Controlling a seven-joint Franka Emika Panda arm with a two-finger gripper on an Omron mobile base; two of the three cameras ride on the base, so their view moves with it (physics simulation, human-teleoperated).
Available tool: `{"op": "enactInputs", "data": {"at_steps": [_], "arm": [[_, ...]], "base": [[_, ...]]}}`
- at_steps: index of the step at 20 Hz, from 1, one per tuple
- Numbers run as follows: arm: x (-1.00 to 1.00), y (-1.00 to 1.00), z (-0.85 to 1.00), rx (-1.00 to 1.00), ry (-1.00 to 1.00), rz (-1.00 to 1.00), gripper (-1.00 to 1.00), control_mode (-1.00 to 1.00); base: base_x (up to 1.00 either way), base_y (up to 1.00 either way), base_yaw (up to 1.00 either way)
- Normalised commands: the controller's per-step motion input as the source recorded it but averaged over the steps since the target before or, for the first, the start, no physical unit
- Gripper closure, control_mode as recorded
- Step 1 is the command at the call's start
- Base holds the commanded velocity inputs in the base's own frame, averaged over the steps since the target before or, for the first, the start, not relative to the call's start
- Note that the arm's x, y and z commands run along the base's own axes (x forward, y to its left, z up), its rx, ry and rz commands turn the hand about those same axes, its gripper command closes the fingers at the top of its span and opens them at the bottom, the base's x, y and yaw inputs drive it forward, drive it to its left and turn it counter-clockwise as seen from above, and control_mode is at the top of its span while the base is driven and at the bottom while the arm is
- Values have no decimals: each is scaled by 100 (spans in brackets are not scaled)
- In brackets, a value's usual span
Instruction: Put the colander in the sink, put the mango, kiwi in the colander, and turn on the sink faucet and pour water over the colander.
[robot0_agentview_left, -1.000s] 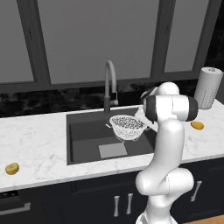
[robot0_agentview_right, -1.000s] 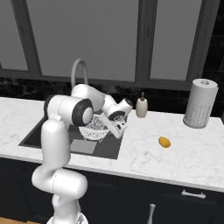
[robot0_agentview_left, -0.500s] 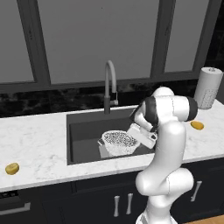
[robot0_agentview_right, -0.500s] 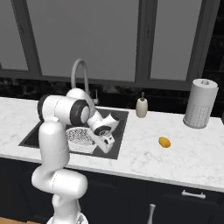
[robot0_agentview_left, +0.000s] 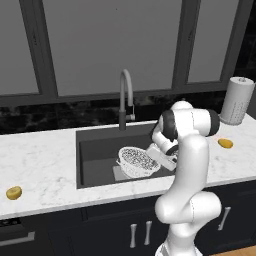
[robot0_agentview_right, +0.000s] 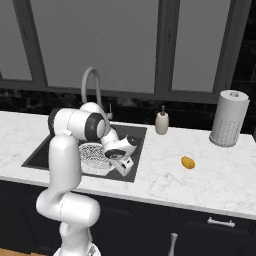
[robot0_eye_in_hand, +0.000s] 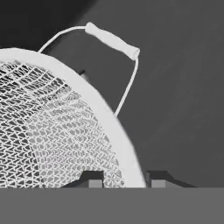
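Note:
The white mesh colander (robot0_agentview_left: 136, 161) (robot0_agentview_right: 95, 156) sits low inside the dark sink (robot0_agentview_left: 95, 150) (robot0_agentview_right: 40, 155), over the light patch on its floor. My gripper (robot0_agentview_left: 159, 156) (robot0_agentview_right: 113, 159) (robot0_eye_in_hand: 127, 180) is shut on the colander's (robot0_eye_in_hand: 57, 131) right rim, one fingertip inside the mesh and one outside. Its wire handle with a white grip (robot0_eye_in_hand: 113, 40) stands off the far rim. The sink faucet (robot0_agentview_left: 124, 95) (robot0_agentview_right: 90, 85) arches behind the basin, with no water running. On the counter to the right lies the mango (robot0_agentview_left: 225, 143) (robot0_agentview_right: 188, 162). Far to the left lies the kiwi (robot0_agentview_left: 14, 192).
A paper towel roll (robot0_agentview_left: 237, 100) (robot0_agentview_right: 229, 118) stands at the back right of the counter. A cream soap bottle (robot0_agentview_right: 161, 122) is behind the sink's right corner. A dark backsplash and window panes rise behind the counter.
The arm has lowered the colander from above the sink down into the basin and shifted it toward the front. The grip on its rim has held.

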Motion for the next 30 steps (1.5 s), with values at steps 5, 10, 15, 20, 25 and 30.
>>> {"op": "enactInputs", "data": {"at_steps": [5, 10, 15, 20, 25, 30], "arm": [[16, 83, 0, 0, -10, -10, -100, -100], [0, 26, 36, 0, -2, -6, -100, -100], [0, -22, 92, 1, 3, 0, -100, -100], [0, -43, 86, 0, 19, 0, -100, -100], [-24, -4, 44, 0, 3, 0, -100, -100], [-24, 47, 45, -5, -7, 0, -100, -100]], "base": [[0, 0, 0], [0, 0, 0], [0, 0, 0], [0, 0, 0], [0, 0, 0], [0, 0, 0]]}}
